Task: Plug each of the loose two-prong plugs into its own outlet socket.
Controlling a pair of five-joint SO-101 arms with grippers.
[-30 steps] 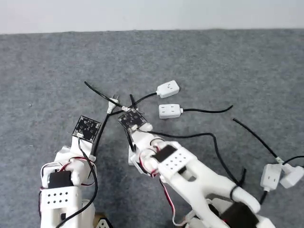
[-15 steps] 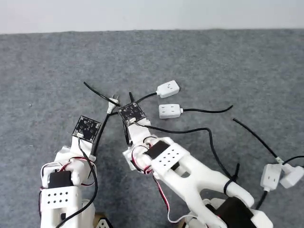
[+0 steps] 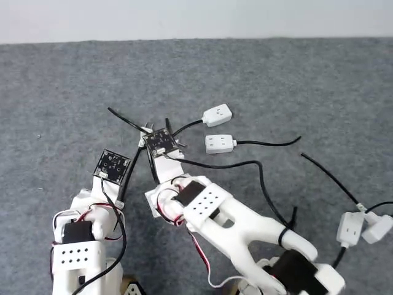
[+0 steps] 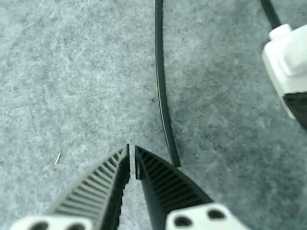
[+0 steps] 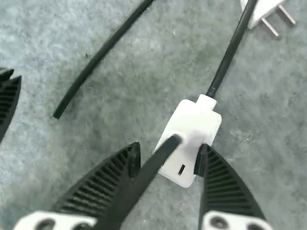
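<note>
Locate the two-prong plug [image 5: 261,8] lying on the grey mat [image 3: 307,80], prongs bare, near the right gripper [image 5: 169,147]. Note its fingers spread apart astride a white connector body [image 5: 192,127], apparently not clamped, with a black cable [image 5: 144,172] crossing in front. Note the left gripper [image 4: 132,149] all but closed, holding nothing, beside a loose cable end [image 4: 165,139]. Treat the plug as light, rigid and smooth, dragged by a springy cord. Grasp across the flat moulded sides behind the prongs, never the cord. Aim for an outlet socket [image 3: 217,114] nearby.
</note>
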